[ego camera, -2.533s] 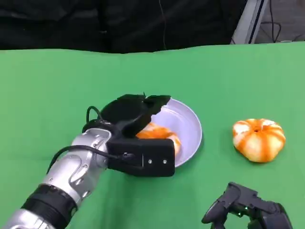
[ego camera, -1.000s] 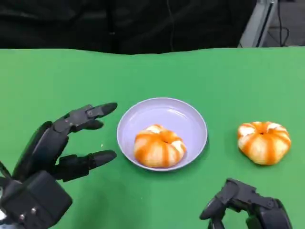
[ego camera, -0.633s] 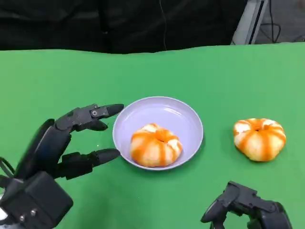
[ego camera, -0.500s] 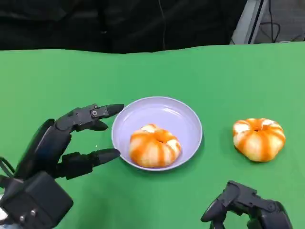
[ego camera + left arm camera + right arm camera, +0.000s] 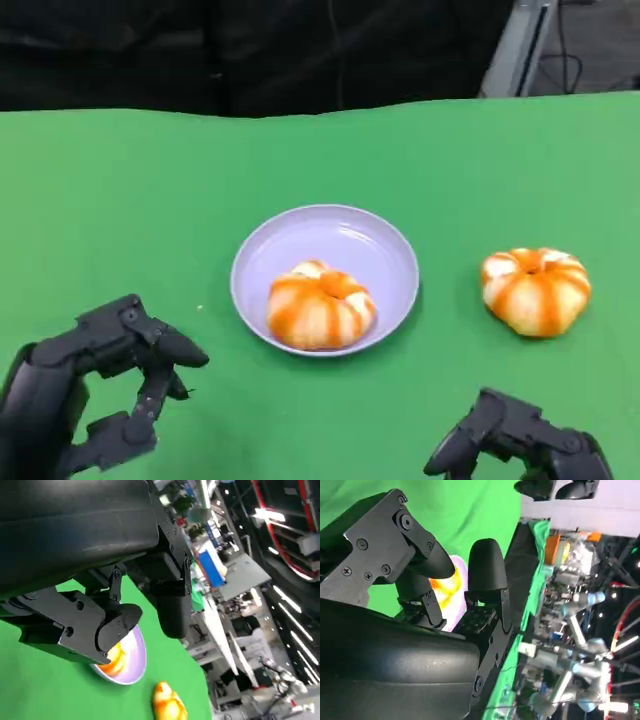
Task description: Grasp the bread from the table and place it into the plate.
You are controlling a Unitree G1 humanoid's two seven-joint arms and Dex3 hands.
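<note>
At the tabletop's [image 5: 120, 180] near edge, the left hand [image 5: 90, 385] is hanging with its fingers [image 5: 150, 345] curled in on nothing, and the right hand [image 5: 515, 445] is sitting likewise closed and empty. One bread [image 5: 320, 307] is lying in the plate [image 5: 300, 240] mid-tabletop; a second bread [image 5: 535, 290] is resting toward the right edge, straight beyond the right hand, which is nearer it.

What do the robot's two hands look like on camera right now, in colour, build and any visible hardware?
Both are matte black and many-fingered. The left hand shows blocky linked finger segments with rounded tips; its wrist view shows a smooth rounded shell and small screws. The right hand looks the same: angular black links, with round screw heads on a flat plate in its wrist view.
</note>
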